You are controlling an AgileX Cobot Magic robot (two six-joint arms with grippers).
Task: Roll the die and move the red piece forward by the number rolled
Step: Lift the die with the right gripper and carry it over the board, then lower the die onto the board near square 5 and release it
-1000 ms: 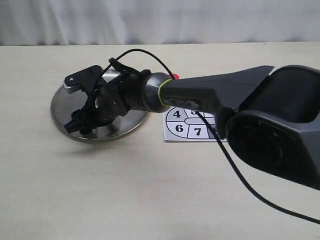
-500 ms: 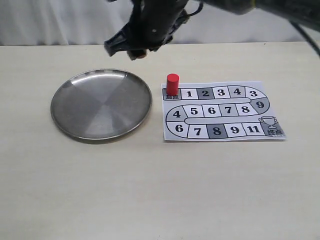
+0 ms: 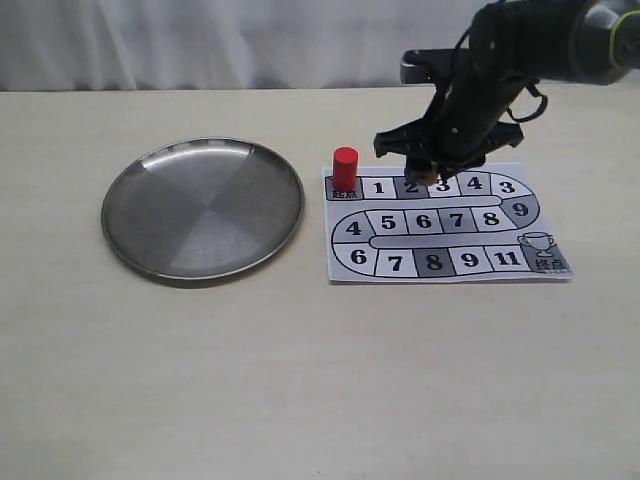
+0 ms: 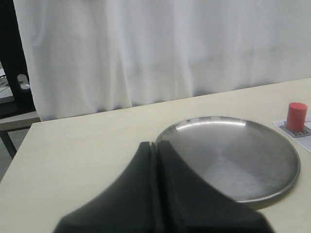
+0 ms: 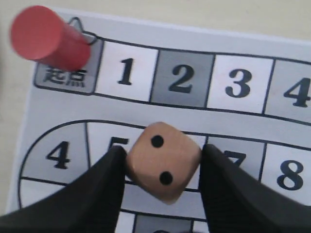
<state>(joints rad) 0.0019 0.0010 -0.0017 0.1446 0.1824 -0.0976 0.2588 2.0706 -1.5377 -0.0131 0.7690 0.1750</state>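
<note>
My right gripper (image 5: 161,160) is shut on the die (image 5: 164,160), a pale tan cube whose two-pip face points at the camera. It hangs above the numbered game board (image 5: 184,102), over squares 5 to 7. In the exterior view the right gripper (image 3: 428,172) hovers over squares 2 and 3 of the board (image 3: 440,225). The red piece (image 3: 345,167) stands upright on the start square; the red piece (image 5: 48,39) lies apart from the gripper. My left gripper (image 4: 156,145) is shut and empty, near the steel plate (image 4: 272,189). The red piece (image 4: 296,116) shows beyond it.
A round steel plate (image 3: 130,215), empty, lies left of the board. A white curtain (image 3: 200,40) runs behind the table's far edge. The left arm is out of the exterior view.
The right arm left the plate, rose high over the table, then came down to the right over the board's top row. The plate holds nothing now.
</note>
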